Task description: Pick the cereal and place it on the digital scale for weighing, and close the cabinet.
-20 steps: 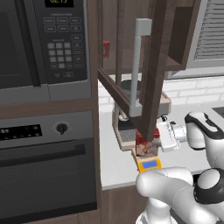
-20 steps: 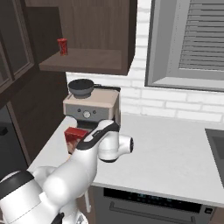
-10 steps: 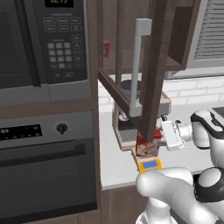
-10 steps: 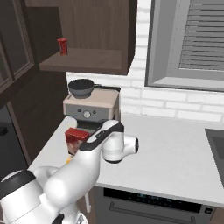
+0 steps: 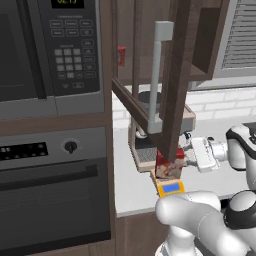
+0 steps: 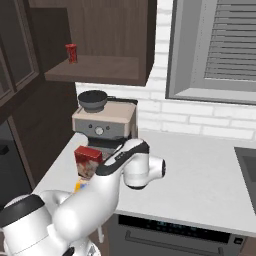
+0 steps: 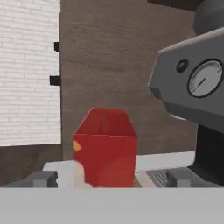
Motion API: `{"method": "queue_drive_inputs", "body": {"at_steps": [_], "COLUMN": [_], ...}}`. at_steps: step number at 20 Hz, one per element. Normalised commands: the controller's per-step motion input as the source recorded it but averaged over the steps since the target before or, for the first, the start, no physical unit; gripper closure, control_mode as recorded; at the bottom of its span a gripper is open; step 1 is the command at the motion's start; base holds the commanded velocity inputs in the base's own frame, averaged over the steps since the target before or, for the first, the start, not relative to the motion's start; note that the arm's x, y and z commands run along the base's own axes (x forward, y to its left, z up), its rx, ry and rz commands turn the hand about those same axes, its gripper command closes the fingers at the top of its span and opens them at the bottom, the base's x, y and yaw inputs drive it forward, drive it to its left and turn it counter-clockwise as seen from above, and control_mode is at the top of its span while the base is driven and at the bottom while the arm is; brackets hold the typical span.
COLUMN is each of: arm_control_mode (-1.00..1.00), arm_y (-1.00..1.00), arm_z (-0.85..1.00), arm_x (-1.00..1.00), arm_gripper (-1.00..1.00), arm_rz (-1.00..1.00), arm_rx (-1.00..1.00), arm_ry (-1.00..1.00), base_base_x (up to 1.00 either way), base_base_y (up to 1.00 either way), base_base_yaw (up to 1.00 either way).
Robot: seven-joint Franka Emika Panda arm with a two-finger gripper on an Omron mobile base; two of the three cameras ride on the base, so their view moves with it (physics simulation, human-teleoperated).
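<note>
In the left base view the cereal (image 5: 169, 167) stands upright at centre frame on the scale (image 5: 169, 186), whose blue display shows just below the box. A second ago the hand sat close against the box; now it has drawn back toward the right of the frame, and the gripper (image 5: 187, 154) is just beside the box's right edge rather than around it. In the hand view the two fingers (image 7: 41, 179) stand apart at the bottom corners, with the cereal (image 7: 106, 148) between and beyond them, untouched as far as I can judge.

That reads as release done: the box has stayed put on the scale through all three moments, so the weighing half of the task looks finished. What remains is the cabinet (image 5: 172, 75), whose glass door hangs open across the middle of the left base view with its silver bar handle facing out. The arm will have to clear the box and get up to that door.

Count: one cereal box, one scale, one coffee machine (image 6: 104, 124) behind them on the tabletop (image 6: 200, 175), one small red item (image 6: 71, 52) on the cabinet shelf at upper left of the right base view, one microwave (image 5: 47, 47), one oven (image 5: 52, 190).
</note>
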Motion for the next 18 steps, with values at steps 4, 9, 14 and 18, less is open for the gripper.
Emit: {"method": "queue_drive_inputs", "body": {"at_steps": [4,9,14,18], "arm_control_mode": [-1.0,-1.0,-1.0,-1.0], "arm_y": [-0.25,0.01,0.19,0.28], "arm_z": [0.27,0.53,0.82,0.79], "arm_x": [-0.52,-0.91,-1.0,-1.0], "arm_gripper": [-1.0,-1.0,-1.0,-1.0], "arm_rz": [0.0,0.0,0.0,0.0], "arm_rx": [0.0,-0.05,-0.07,0.0], "arm_ry": [-0.21,-0.62,-0.77,-0.8], "base_base_x": [0.0,0.0,0.0,0.0], "base_base_y": [0.0,0.0,0.0,0.0], "base_base_yaw": [0.0,0.0,0.0,0.0]}}
